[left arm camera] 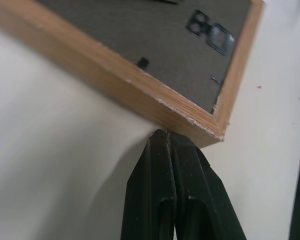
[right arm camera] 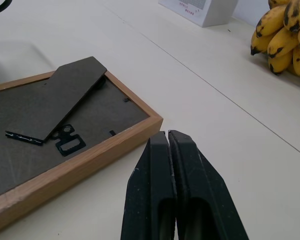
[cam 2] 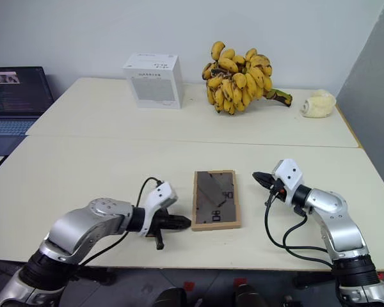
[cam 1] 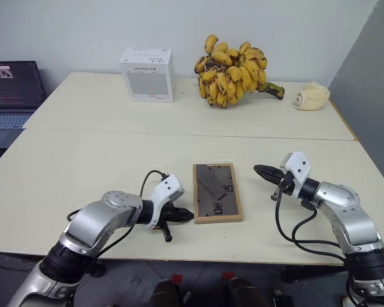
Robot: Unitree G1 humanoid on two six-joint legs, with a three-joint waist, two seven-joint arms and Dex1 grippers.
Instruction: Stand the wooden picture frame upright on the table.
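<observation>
Left jaws (cam 1: 187,216) pinched fully together, gripping nothing, tips touching the wooden picture frame (cam 1: 217,192) at its 9 o'clock edge near the close corner. Right jaws (cam 1: 261,171) likewise pressed together and empty, hovering just off the frame's 3 o'clock side, apart from it. Frame flat on the desk (cam 1: 83,173), dark grey back up, fold-out stand (right arm camera: 65,95) lying on the back, near the front edge between both arms. Farther out, at 12 o'clock: white box (cam 1: 147,74), banana bunch (cam 1: 233,70). Laptop (cam 1: 11,89) at 10 o'clock.
</observation>
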